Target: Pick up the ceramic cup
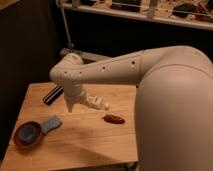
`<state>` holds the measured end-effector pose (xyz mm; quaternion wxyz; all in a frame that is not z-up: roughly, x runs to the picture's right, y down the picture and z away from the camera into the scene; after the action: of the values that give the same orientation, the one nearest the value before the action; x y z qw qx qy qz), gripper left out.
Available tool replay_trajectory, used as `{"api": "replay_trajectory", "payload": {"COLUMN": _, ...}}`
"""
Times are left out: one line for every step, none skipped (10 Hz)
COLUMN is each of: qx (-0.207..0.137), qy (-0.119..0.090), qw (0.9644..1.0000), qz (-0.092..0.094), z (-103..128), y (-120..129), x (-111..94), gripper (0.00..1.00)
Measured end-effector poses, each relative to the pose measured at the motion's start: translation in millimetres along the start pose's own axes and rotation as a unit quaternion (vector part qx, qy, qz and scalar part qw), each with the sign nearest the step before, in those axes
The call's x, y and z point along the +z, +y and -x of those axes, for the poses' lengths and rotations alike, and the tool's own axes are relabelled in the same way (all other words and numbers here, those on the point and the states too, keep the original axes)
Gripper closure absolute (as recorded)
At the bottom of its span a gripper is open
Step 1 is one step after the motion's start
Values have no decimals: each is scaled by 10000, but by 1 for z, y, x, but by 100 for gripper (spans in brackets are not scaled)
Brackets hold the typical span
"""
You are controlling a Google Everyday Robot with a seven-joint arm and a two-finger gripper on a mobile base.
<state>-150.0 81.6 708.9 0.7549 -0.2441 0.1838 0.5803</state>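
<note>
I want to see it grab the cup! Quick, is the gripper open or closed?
Gripper: open, holding nothing, above the table, well away from the cup.
</note>
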Motion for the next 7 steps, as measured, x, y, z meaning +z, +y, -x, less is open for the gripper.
{"api": "replay_trajectory", "payload": {"qx": -395, "qy": -124, "qw": 9991, "qz": -16, "z": 11, "y": 22, "x": 0, "gripper": 35}}
{"api": "replay_trajectory", "payload": {"qx": -658, "qy": -186, "qw": 9977, "qz": -19, "z": 17, "y": 37, "x": 1, "gripper": 35}}
{"api": "replay_trajectory", "payload": {"qx": -1191, "qy": -280, "qw": 9925, "qz": -13, "z": 24, "y": 60, "x": 2, "gripper": 35}}
{"api": "replay_trajectory", "payload": {"qx": -1699, "qy": -343, "qw": 9849, "qz": -4, "z": 28, "y": 77, "x": 3, "gripper": 35}}
{"api": "replay_trajectory", "payload": {"qx": -2074, "qy": -386, "qw": 9775, "qz": 5, "z": 31, "y": 91, "x": 3, "gripper": 35}}
{"api": "replay_trajectory", "payload": {"qx": -2520, "qy": -443, "qw": 9667, "qz": 26, "z": 34, "y": 108, "x": 2, "gripper": 35}}
{"api": "replay_trajectory", "payload": {"qx": -2955, "qy": -489, "qw": 9541, "qz": 13, "z": 36, "y": 129, "x": 0, "gripper": 35}}
